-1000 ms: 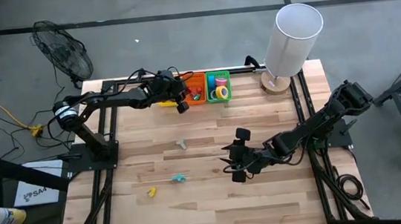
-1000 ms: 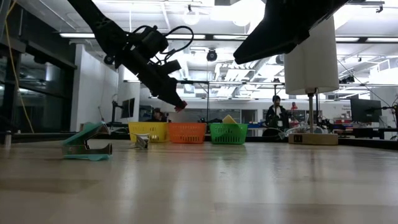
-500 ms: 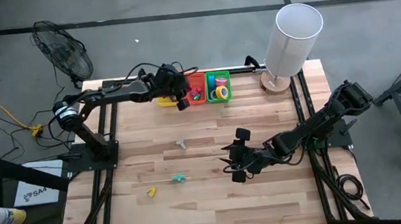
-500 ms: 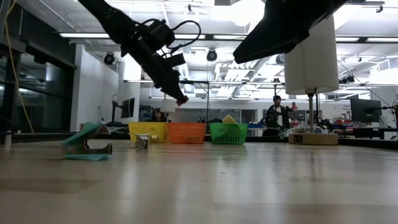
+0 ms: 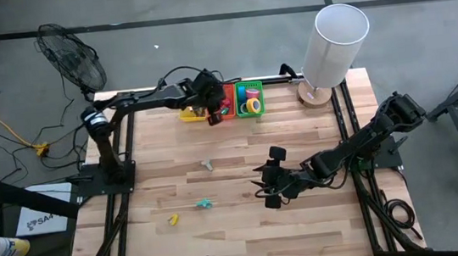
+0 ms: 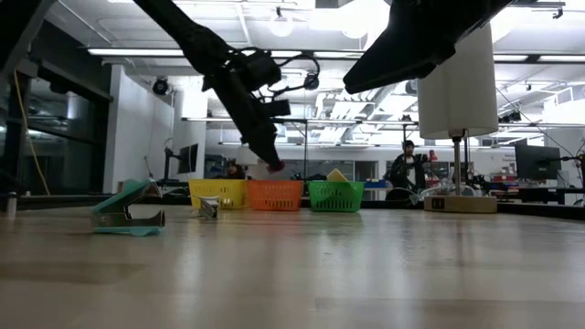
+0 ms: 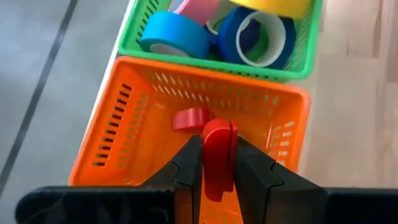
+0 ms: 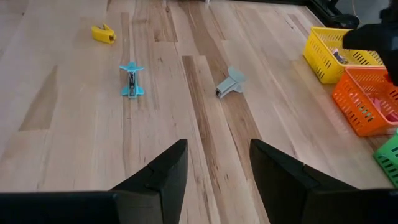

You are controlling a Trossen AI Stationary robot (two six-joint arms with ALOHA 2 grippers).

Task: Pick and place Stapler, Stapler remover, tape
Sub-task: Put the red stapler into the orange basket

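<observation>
Left gripper [image 7: 217, 163] is clamped on a small red stapler [image 7: 217, 155], hanging right over the orange basket [image 7: 124, 130] at the table's 12 o'clock edge. Another red stapler [image 7: 189, 117] already lies inside that basket. Green basket [image 7: 298, 65] touches the orange one on its 3 o'clock side and holds the tape: two blue rolls [image 7: 174, 34], plus pink [image 7: 202, 11] and yellow [image 7: 273, 5] ones, all with pale centre holes. Yellow basket [image 5: 187, 114] sits on the orange one's 9 o'clock side.

Right gripper [image 8: 214, 163] hovers mid-table, toward 4 o'clock, fingers apart and holding nothing. Plenty of bare wood around it.

Loose stuff on the table [image 5: 248, 228]: a grey remover [image 8: 230, 83] near centre, a teal one [image 8: 131, 81] and a yellow one [image 8: 102, 33] toward 7 o'clock, all well apart. White lamp [image 5: 333, 45] stands at the 1 o'clock corner.
</observation>
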